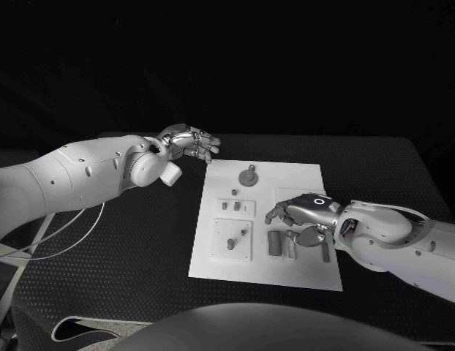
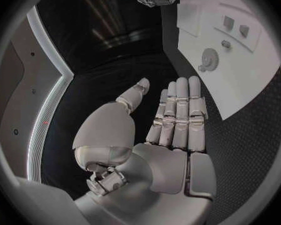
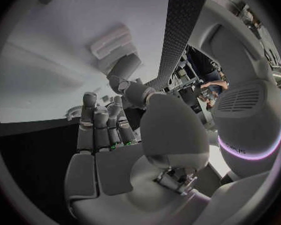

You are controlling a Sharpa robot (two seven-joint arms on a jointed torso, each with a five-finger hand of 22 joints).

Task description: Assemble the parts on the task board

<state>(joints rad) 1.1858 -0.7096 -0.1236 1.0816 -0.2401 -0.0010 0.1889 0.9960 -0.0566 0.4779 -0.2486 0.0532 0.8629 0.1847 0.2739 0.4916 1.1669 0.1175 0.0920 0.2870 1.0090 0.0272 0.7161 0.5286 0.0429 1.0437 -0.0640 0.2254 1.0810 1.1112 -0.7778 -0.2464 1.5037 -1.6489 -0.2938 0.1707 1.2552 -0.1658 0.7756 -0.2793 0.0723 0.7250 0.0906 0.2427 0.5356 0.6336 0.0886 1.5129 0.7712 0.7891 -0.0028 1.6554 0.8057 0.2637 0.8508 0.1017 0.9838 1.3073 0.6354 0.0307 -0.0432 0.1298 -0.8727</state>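
Head view: a white rectangular task board (image 1: 291, 175) lies in the middle of the black table (image 1: 396, 168), its long sides running from the near edge toward the far edge. Small grey parts sit on it. A round gear-like part (image 1: 248, 178) lies near the board's far left corner. Below it, small blocks (image 1: 232, 206) stand in a raised square panel, and another panel (image 1: 232, 239) near the board's left edge carries a few more small pieces. Grey pieces (image 1: 281, 243) lie flat toward the board's near right corner.

The left robot hand (image 1: 189, 142) hovers over the table just beyond the board's far left corner, fingers curved and apart, holding nothing. The right robot hand (image 1: 303, 213) is over the board's right half, palm down, its fingers reaching toward the board's middle; whether it grips a part cannot be told.

Left wrist view: the left robot hand (image 2: 172, 130) is flat, fingers straight and side by side, thumb spread, empty. The task board (image 2: 240, 80) lies beyond it with the gear-like part (image 2: 209, 60) near its edge.

Right wrist view: the right robot hand (image 3: 109, 140) has its fingers extended toward the task board (image 3: 59, 70), the thumb stretched forward near a pale ridged part (image 3: 112, 42).
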